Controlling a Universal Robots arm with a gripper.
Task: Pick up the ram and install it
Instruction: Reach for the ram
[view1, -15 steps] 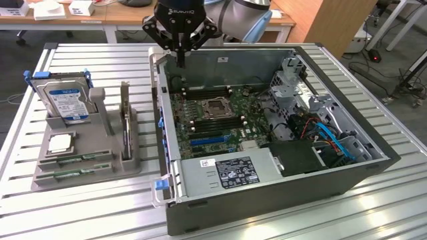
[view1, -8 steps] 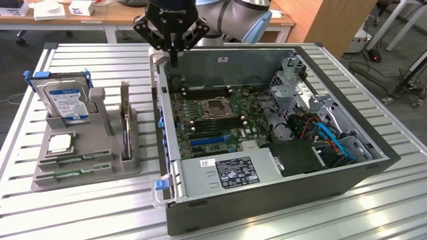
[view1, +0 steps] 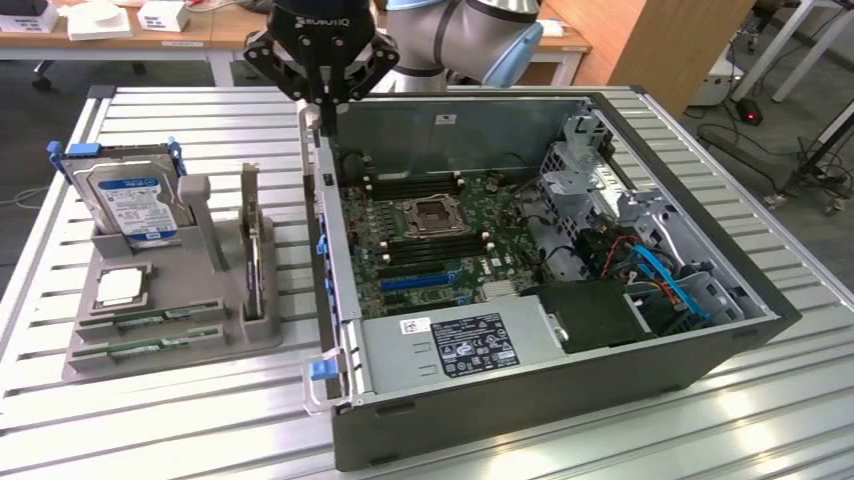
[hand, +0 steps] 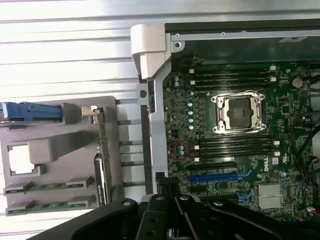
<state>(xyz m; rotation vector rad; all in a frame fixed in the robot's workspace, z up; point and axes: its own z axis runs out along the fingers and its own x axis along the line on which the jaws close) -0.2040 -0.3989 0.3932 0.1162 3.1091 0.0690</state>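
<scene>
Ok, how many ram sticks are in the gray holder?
2. Both stand on their long edges in the gray holder's front slots: the rear ram stick and the front ram stick nearest the table edge. One could hide behind the hard drive.

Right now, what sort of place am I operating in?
Probably a robotics lab bench for PC assembly: an open desktop computer case with its motherboard bared on a slatted metal table, and a grey parts fixture holding a hard drive and ram sticks.

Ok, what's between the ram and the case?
In the exterior view, the upright card at the holder edge stands between the ram and the case, then a strip of bare table.
</scene>
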